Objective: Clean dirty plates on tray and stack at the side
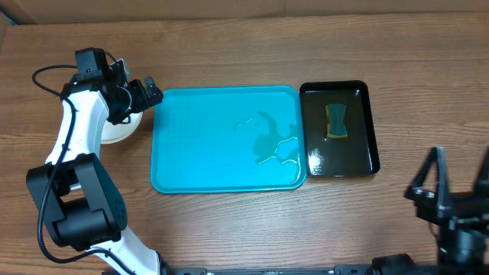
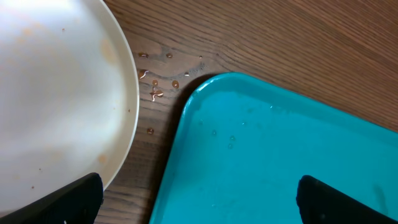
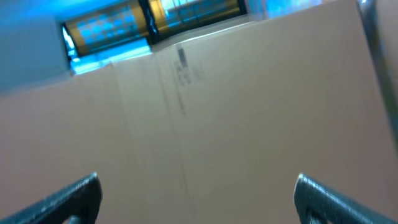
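The turquoise tray (image 1: 199, 145) lies in the middle of the table with a little water on its right part and no plates on it. It also shows in the left wrist view (image 2: 280, 155). A white plate (image 1: 121, 131) sits on the table just left of the tray, mostly hidden under the left arm; whether others lie beneath it is hidden. In the left wrist view the plate (image 2: 56, 93) fills the left side. My left gripper (image 1: 145, 93) is open and empty above the tray's far left corner. My right gripper (image 1: 458, 179) is open and empty at the near right.
A smaller black tray (image 1: 359, 164) stands right of the turquoise tray, with a yellow-green sponge (image 1: 336, 122) in it. Water drops (image 2: 155, 84) lie on the wood between plate and tray. The right wrist view shows mostly a brown cardboard wall (image 3: 249, 112).
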You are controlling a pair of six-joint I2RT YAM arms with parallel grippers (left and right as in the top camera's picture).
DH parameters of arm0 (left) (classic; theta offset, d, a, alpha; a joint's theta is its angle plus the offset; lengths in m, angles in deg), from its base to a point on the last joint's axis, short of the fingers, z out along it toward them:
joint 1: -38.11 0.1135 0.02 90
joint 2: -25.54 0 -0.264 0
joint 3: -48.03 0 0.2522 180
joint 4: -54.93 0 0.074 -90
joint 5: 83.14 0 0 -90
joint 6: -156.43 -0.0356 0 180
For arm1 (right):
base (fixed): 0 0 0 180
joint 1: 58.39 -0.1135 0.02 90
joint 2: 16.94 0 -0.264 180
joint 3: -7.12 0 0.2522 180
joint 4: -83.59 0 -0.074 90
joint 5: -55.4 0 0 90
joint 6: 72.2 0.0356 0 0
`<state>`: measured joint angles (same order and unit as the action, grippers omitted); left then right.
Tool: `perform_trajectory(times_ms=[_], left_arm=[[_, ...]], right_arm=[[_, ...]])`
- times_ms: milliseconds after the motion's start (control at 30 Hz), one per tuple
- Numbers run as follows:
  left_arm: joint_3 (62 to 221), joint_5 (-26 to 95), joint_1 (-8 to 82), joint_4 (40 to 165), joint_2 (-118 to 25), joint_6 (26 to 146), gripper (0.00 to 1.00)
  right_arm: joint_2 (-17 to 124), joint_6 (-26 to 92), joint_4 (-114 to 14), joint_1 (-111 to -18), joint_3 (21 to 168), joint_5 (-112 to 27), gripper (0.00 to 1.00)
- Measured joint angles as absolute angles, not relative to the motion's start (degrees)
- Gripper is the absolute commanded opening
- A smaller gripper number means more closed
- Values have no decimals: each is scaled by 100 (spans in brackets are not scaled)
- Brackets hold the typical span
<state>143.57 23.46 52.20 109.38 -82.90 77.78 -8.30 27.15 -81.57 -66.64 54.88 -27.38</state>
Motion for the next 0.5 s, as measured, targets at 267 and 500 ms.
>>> perform_trajectory(times_ms=[267, 500], left_arm=[[14357, 2344, 5220, 10938, -8290, 7778, 100], [14357, 2344, 5220, 10938, -8290, 7778, 100]], right_arm=[[-1291, 2723, -10336, -6662, 3237, -2989, 100], [-1599, 2809, -10384, -6660, 2240, -3016, 100]])
